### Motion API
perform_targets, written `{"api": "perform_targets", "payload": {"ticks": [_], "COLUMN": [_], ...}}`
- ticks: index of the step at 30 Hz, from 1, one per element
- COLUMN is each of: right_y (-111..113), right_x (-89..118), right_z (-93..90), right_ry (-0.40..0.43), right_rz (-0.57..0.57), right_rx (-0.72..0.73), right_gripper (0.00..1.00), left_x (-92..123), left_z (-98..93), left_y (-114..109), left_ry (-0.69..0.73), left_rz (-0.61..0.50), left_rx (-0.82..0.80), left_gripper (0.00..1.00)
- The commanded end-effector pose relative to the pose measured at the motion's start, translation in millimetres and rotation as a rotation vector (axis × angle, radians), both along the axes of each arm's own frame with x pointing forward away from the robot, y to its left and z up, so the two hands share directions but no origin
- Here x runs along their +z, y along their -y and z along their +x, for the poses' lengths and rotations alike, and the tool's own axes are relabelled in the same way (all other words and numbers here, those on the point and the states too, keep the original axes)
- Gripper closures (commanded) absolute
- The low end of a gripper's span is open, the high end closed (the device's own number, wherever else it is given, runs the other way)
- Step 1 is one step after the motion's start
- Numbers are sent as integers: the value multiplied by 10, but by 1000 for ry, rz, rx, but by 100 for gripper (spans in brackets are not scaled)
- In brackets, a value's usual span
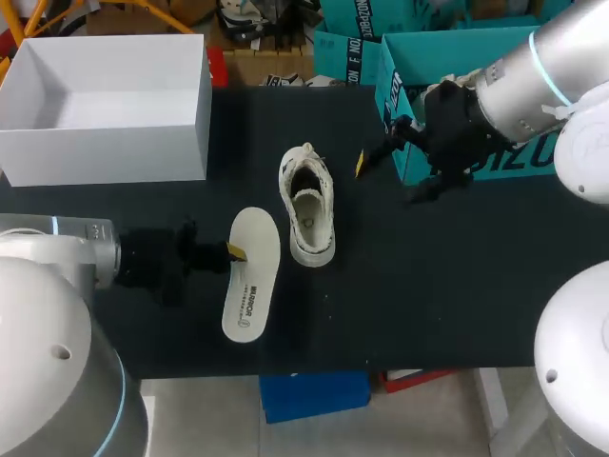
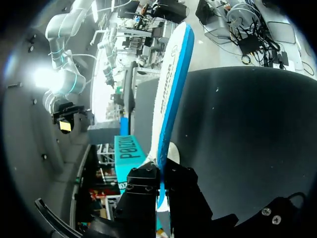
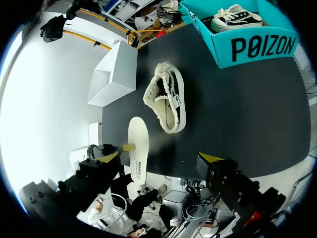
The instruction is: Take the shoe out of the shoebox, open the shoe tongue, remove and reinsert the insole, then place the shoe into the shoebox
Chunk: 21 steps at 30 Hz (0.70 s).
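My left gripper is pinched shut on the insole. Both fingers clamp one long edge toward the toe end. From the left wrist the insole runs straight out ahead of the fingers, seen edge-on, with a white top and a blue underside. From the head view it lies face up, low over the black table. I cannot tell whether it is resting on the surface or held just off it.

My right gripper has its jaws spread wide and holds nothing. It hangs above the table on my right side, apart from the shoe.

The shoe is out of the box. It stands on its sole near the middle of the table, just beside the insole and on its right, and the two do not touch. Its mouth gapes upward, so I can see down into the hollow inside.

The white shoebox sits open at the far left corner of the table, well apart from both the shoe and the insole.

On the far right a teal box holds another shoe.
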State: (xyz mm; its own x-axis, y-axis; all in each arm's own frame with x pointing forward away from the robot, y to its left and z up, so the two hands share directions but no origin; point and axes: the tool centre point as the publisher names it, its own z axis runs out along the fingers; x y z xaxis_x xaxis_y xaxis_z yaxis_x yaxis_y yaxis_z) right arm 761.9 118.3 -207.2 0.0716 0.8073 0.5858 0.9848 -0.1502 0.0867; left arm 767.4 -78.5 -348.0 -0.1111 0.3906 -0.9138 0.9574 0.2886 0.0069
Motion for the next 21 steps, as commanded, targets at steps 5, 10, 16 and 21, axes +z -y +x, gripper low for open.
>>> {"api": "perform_targets", "payload": {"ticks": [5, 10, 16, 21], "right_y": [105, 105, 105, 105], "right_x": [134, 134, 134, 134], "right_z": [-248, -248, -248, -248], "right_ry": [7, 7, 7, 7], "right_rz": [-176, -176, -176, -176], "right_rx": [-47, -47, -47, -47], "right_gripper": [0, 0, 0, 0], "left_x": [72, 80, 109, 122], "left_z": [-43, -68, -84, -87], "left_y": [-60, -68, -53, -17], "left_ry": [-43, -37, -16, -14], "left_rz": [62, 39, 15, -6], "left_rx": [-40, -45, -73, -99], "left_gripper": [100, 100, 100, 100]}}
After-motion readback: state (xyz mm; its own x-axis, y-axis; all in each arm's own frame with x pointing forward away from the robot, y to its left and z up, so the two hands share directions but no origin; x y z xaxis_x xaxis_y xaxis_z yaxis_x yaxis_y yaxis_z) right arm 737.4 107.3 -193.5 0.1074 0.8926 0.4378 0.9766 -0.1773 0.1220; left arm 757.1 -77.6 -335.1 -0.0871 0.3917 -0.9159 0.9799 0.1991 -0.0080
